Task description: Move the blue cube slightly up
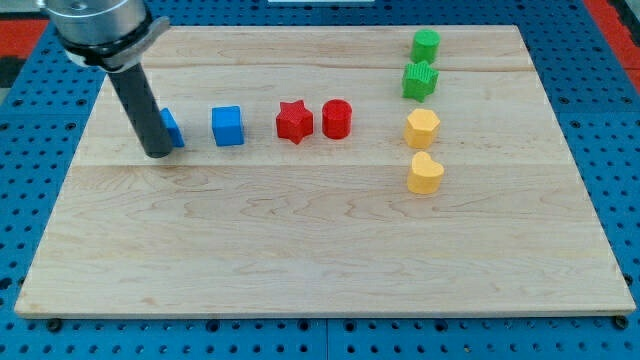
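Note:
A blue cube stands on the wooden board, left of centre near the view's top. Another blue block, its shape partly hidden by the rod, sits to its left. My tip rests on the board right against that hidden blue block's lower left side. The tip is about 60 pixels left of the blue cube and slightly below it, not touching it.
A red star and a red cylinder stand right of the blue cube. On the right stand a green cylinder, a green star-like block, a yellow hexagon and a yellow heart.

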{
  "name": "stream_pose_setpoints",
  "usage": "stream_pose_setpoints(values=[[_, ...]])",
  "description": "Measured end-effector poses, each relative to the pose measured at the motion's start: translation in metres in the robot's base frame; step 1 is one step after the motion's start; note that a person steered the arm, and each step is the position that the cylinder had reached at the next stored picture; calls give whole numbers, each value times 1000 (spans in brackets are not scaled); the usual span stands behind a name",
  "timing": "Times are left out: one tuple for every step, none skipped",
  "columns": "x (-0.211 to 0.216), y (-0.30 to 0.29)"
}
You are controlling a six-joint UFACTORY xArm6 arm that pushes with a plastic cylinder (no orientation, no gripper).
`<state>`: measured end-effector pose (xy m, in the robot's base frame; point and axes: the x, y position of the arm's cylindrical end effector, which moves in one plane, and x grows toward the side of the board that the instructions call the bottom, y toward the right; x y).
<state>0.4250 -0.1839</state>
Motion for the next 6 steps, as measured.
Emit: stream_pose_setpoints(values=[[-3,1],[1,20],[1,46],[-6,52],[-15,55],[19,62]])
